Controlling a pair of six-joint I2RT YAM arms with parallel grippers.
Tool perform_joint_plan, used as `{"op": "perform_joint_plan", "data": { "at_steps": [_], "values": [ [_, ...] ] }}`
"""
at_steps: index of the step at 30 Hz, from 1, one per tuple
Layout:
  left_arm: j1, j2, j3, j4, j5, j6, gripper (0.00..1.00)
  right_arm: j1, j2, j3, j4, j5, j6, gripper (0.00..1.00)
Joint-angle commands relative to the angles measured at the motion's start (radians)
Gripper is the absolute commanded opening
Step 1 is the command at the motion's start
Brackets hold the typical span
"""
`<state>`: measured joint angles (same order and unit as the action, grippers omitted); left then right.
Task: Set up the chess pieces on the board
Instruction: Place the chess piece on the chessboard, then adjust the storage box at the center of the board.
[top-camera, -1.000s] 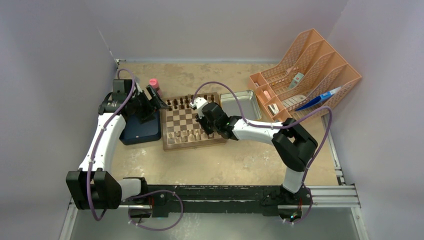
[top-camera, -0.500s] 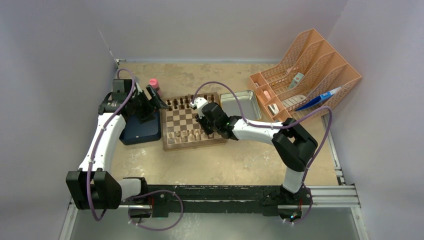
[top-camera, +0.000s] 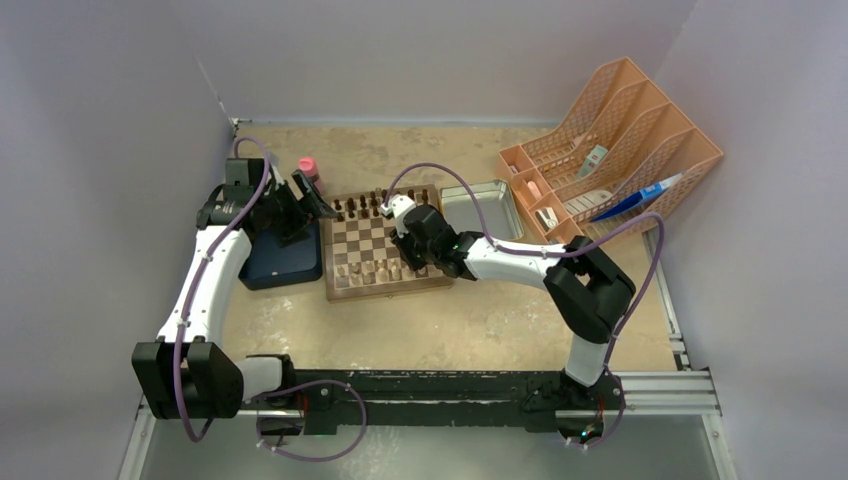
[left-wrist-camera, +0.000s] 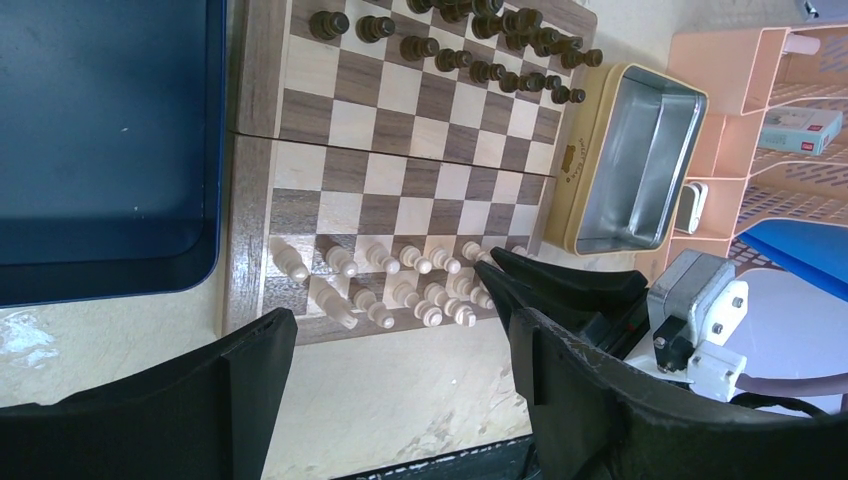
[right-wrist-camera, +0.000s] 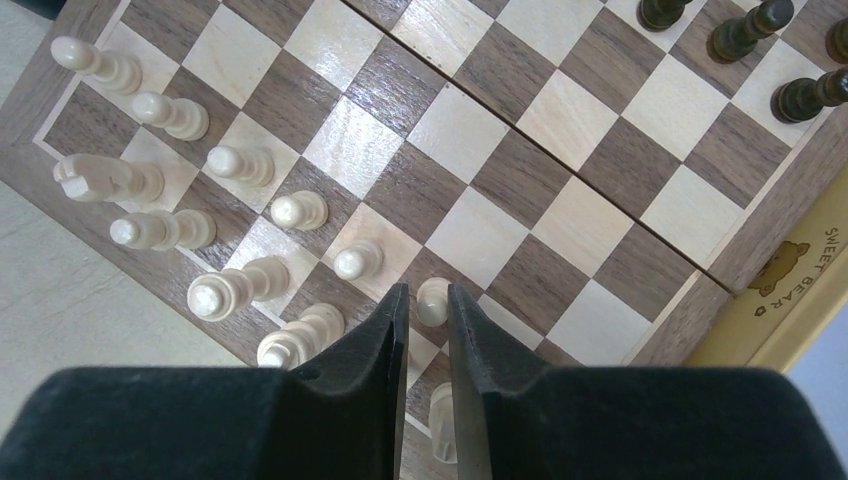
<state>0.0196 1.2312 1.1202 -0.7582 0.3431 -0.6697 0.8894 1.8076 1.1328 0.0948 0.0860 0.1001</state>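
The board (top-camera: 372, 240) lies mid-table. It also shows in the left wrist view (left-wrist-camera: 400, 190) and the right wrist view (right-wrist-camera: 480, 150). Dark pieces (top-camera: 365, 207) stand along its far rows, as the left wrist view (left-wrist-camera: 470, 40) and right wrist view (right-wrist-camera: 760, 30) show. Pale pieces (top-camera: 370, 270) stand in its near rows (left-wrist-camera: 400, 290). My right gripper (right-wrist-camera: 428, 290) is low over the near right corner, its fingers narrowly apart around a standing pale pawn (right-wrist-camera: 432, 300). My left gripper (left-wrist-camera: 388, 290) is open and empty, held above the board's left edge (top-camera: 310, 195).
A dark blue tray (top-camera: 280, 262) lies left of the board. A metal tin (top-camera: 480, 208) stands at its right edge. An orange file rack (top-camera: 610, 140) fills the back right. A pink-capped bottle (top-camera: 307, 166) stands behind the left gripper.
My right gripper has shifted very slightly toward the far left over the board. The left arm has not moved.
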Motion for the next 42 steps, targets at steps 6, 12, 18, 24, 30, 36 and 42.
{"op": "perform_joint_plan", "data": {
  "at_steps": [6,12,18,24,30,36,42],
  "values": [
    [0.006,-0.015,0.039,0.004,-0.015,0.013,0.78,0.003,0.002,0.045,-0.012,-0.023,0.028,0.22],
    [0.006,-0.020,0.037,0.000,-0.020,0.013,0.78,0.002,0.004,0.050,-0.022,-0.014,0.036,0.22],
    [0.006,-0.005,0.055,0.010,-0.034,0.022,0.78,0.003,-0.005,0.085,-0.051,0.001,0.032,0.23],
    [0.006,-0.006,0.050,-0.003,-0.085,0.007,0.77,0.003,0.010,0.216,-0.170,0.013,0.050,0.31],
    [0.006,0.016,0.059,-0.060,-0.245,-0.125,0.75,0.003,-0.014,0.286,-0.240,0.024,0.081,0.34],
    [0.047,0.129,0.150,-0.218,-0.428,-0.386,0.62,0.003,-0.095,0.391,-0.297,0.059,0.142,0.36],
    [0.103,0.252,0.166,-0.387,-0.422,-0.633,0.47,0.003,-0.202,0.386,-0.311,0.036,0.210,0.35]
  ]
}}
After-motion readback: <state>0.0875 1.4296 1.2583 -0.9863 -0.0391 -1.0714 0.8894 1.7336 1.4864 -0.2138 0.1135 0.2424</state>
